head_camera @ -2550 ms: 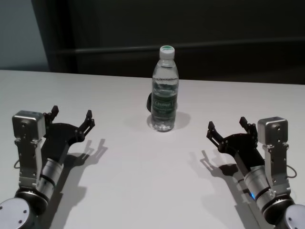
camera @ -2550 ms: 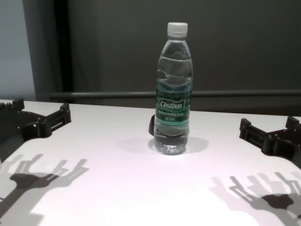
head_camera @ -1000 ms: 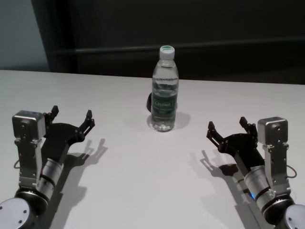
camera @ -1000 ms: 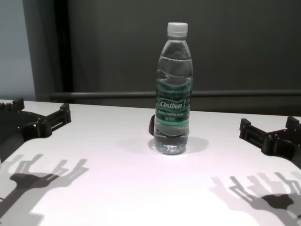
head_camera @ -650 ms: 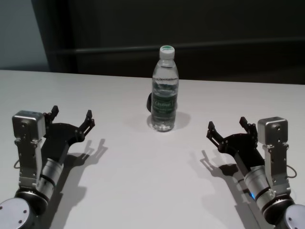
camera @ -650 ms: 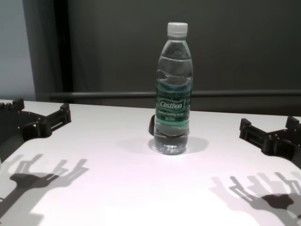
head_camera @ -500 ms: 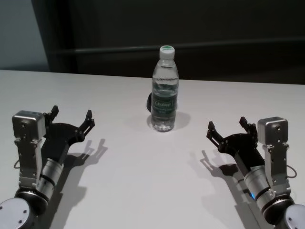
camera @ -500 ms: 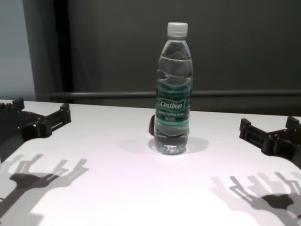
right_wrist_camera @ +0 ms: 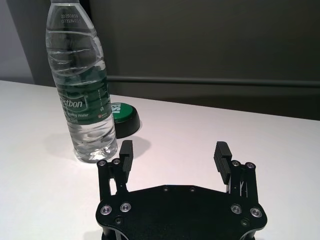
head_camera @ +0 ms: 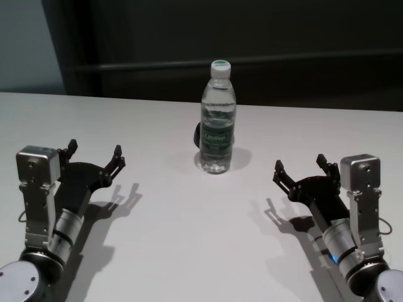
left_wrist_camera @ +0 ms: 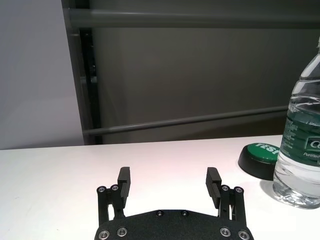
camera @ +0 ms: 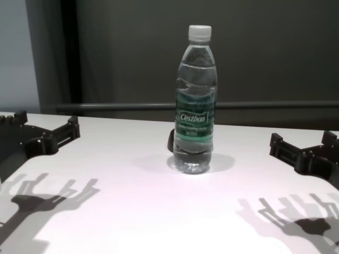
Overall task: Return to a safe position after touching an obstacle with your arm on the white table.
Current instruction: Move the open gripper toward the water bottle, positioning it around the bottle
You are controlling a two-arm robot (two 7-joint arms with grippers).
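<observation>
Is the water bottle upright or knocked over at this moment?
Upright. The water bottle stands on its base on the white table, white cap on top; both open grippers sit well clear of it.

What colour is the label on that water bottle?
Green with white lettering, on the water bottle; clearest in the chest view.

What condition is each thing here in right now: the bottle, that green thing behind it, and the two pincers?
Water bottle: upright, capped, touched by nothing.
Green disc: flat on the white table, just behind the bottle.
Left pincer: open, empty, off to the bottle's side.
Right pincer: open, empty, off to the other side.
</observation>
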